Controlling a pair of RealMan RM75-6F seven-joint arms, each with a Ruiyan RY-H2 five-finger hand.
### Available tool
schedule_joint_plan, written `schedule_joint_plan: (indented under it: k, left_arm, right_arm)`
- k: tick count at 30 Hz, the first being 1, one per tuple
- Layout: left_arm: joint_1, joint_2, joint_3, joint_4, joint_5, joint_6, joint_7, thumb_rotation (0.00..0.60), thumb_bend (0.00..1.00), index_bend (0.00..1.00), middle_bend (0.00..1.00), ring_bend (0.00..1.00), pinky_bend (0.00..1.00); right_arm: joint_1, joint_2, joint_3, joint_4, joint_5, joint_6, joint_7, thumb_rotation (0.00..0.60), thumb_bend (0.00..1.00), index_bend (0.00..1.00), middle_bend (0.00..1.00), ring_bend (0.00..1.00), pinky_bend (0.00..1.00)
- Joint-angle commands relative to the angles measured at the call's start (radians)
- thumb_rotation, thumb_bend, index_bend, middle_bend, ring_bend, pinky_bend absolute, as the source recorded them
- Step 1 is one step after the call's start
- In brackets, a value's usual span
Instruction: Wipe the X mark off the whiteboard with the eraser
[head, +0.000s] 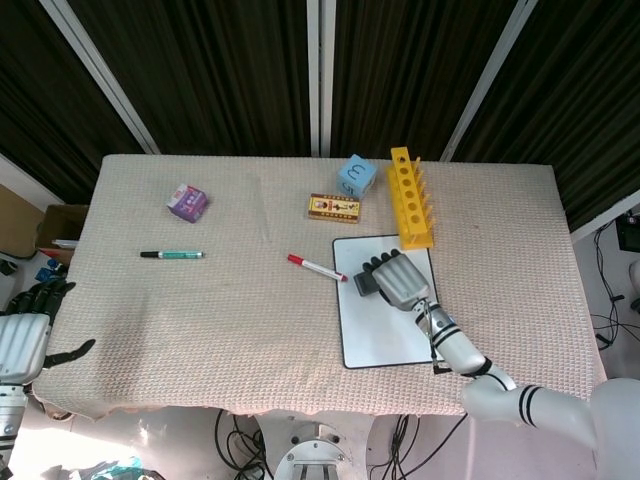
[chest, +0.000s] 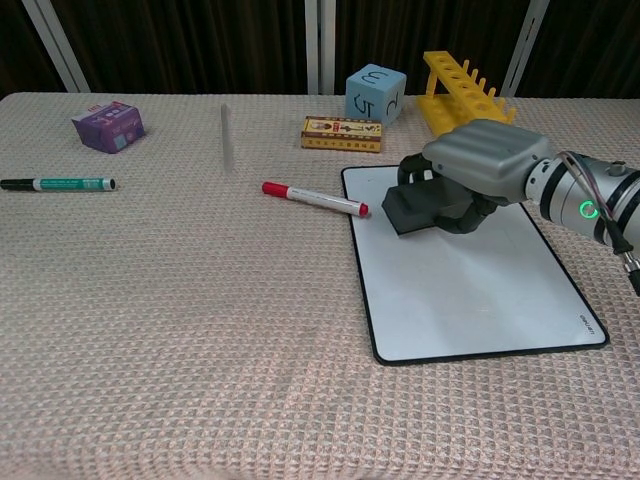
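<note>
The whiteboard (chest: 470, 300) (head: 385, 330) lies flat on the right half of the table, and its visible surface shows plain white with no mark. My right hand (chest: 480, 165) (head: 397, 279) grips the dark grey eraser (chest: 415, 208) (head: 362, 281) and presses it onto the board's far left corner. Part of the board under the hand is hidden. My left hand (head: 28, 335) hangs off the table's near left corner, fingers apart, holding nothing; the chest view does not show it.
A red marker (chest: 315, 199) lies just left of the board's far corner, close to the eraser. Behind the board stand a yellow rack (chest: 462, 88), a blue cube (chest: 375, 93) and a small flat box (chest: 342, 133). A green marker (chest: 58, 184) and purple box (chest: 108, 125) sit far left.
</note>
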Motion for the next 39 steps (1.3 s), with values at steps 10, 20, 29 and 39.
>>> schedule_joint_plan:
  k: [10,20,29,39]
  left_arm:
    - [-0.004,-0.004,0.000,0.004,-0.003,-0.006,-0.006,0.446,0.12,0.17,0.15,0.12,0.20]
    - [-0.003,-0.019,0.009,0.001,0.005,-0.006,0.007,0.445,0.12,0.17,0.15,0.12,0.20]
    - [0.008,-0.021,0.011,-0.005,0.012,0.016,0.007,0.448,0.12,0.17,0.15,0.12,0.20]
    - [0.013,-0.020,0.017,-0.004,0.018,0.019,0.006,0.450,0.12,0.17,0.15,0.12,0.20]
  right_arm:
    - [0.022,0.005,-0.009,-0.020,0.068,-0.029,-0.041,0.600,0.40,0.78,0.72,0.66,0.74]
    - [-0.017,0.087,-0.094,-0.152,0.074,-0.026,-0.070,0.600,0.40,0.78,0.72,0.66,0.74]
    - [-0.061,0.241,-0.177,-0.326,0.013,0.013,-0.075,0.600,0.40,0.78,0.72,0.66,0.74]
    - [-0.189,0.442,-0.240,-0.360,-0.154,0.196,0.194,0.600,0.40,0.78,0.72,0.66,0.74]
